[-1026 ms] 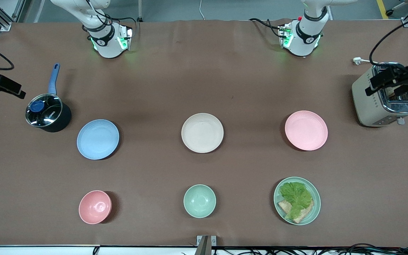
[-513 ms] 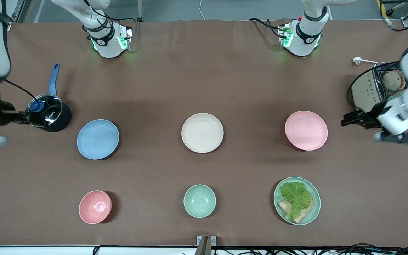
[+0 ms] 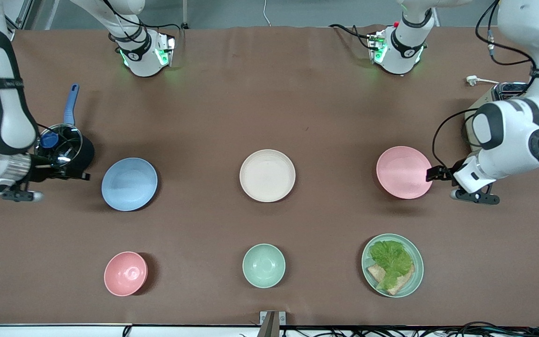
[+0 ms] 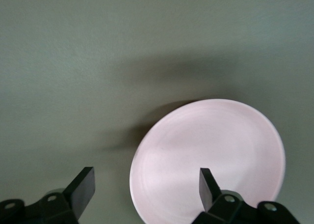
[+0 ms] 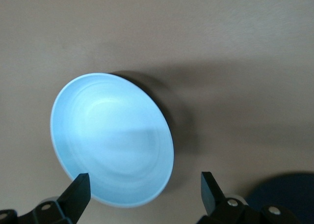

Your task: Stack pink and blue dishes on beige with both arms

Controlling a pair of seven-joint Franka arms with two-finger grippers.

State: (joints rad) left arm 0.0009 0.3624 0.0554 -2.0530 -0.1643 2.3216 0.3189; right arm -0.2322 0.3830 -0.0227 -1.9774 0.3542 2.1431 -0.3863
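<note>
Both arms have swung in from the table's ends within the last second: the left gripper (image 3: pixel 431 173) now sits at the pink plate's (image 3: pixel 404 172) rim, the right gripper (image 3: pixel 82 176) just beside the blue plate (image 3: pixel 129 184), each with fingers spread and empty. Between them the beige plate (image 3: pixel 267 175) lies bare, so I judge both pickups are about to start.

Round matte beige plate (image 3: pixel 267 175) sat between round pale blue plate (image 3: pixel 129 184), toward right arm's end, and round pale pink plate (image 3: pixel 404 172), toward left arm's end.
</note>
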